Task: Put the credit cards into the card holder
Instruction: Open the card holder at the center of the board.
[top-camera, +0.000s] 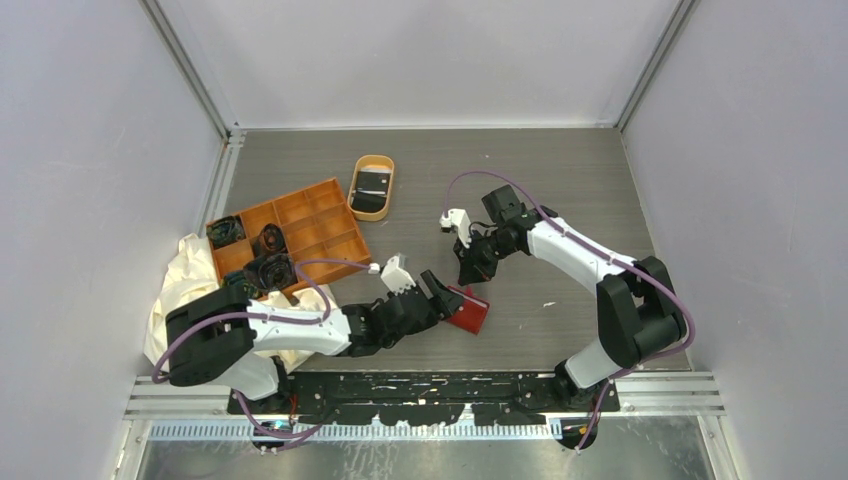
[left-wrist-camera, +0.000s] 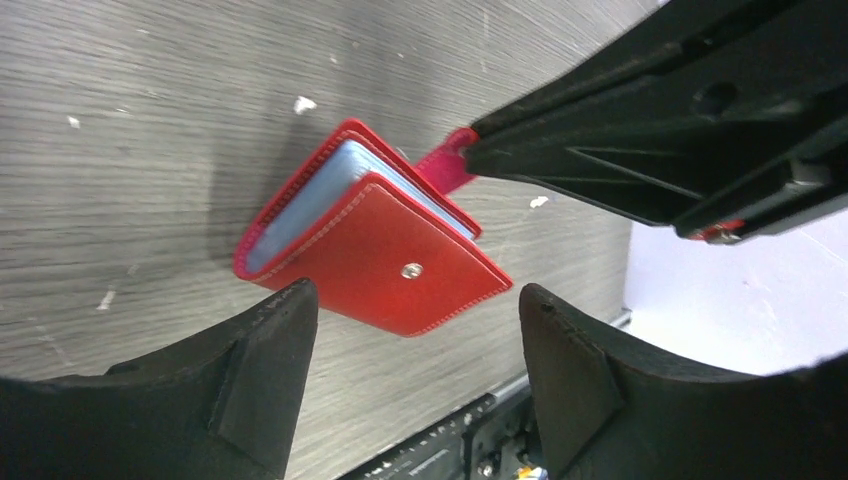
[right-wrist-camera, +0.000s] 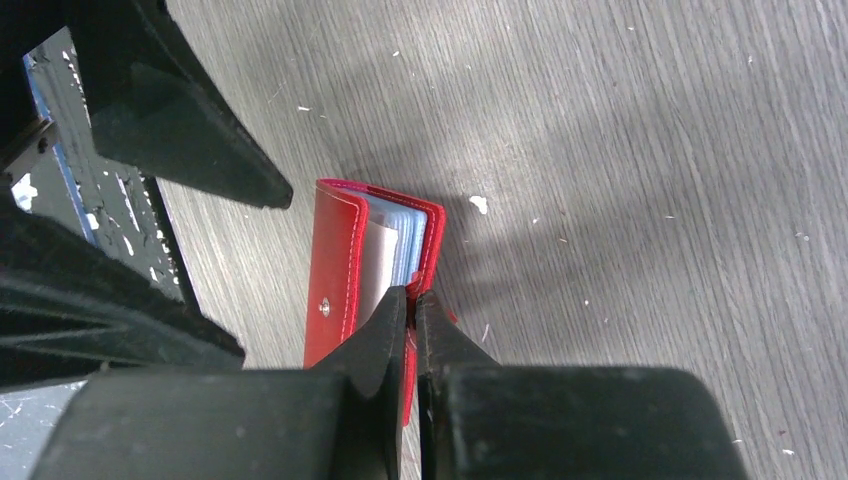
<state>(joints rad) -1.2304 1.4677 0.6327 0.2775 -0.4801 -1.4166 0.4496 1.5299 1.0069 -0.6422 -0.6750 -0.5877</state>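
Card holder (top-camera: 470, 308): a red case, folded but slightly ajar with pale sleeves showing along one edge. It is held up off the tabletop (top-camera: 560, 180) close to the middle of the near edge.
Snap tab (left-wrist-camera: 452, 162): projects from the holder's opening side, opposite the spine.
Right fingers (right-wrist-camera: 385, 335): pressed together, pinching the snap tab.
Left fingers (left-wrist-camera: 265, 350): spread wide, one on either side of the cover that carries the snap stud. They touch nothing, as far as the left wrist view shows.
Key relation: the holder lies straight ahead of the left fingers, in the gap between them. Its spine-to-tab axis points tab-first at the right fingers and runs slantwise across the left gap.
Nearer arm: both are at the holder, but only the right has hold of it.
Credit cards (top-camera: 371, 183): what look like two dark cards lie in the oval dish (top-camera: 391, 190) toward the far edge, well apart from both arms. No other cards can be made out.
Likely step: the holder is steadied for opening, and no card is loaded yet.
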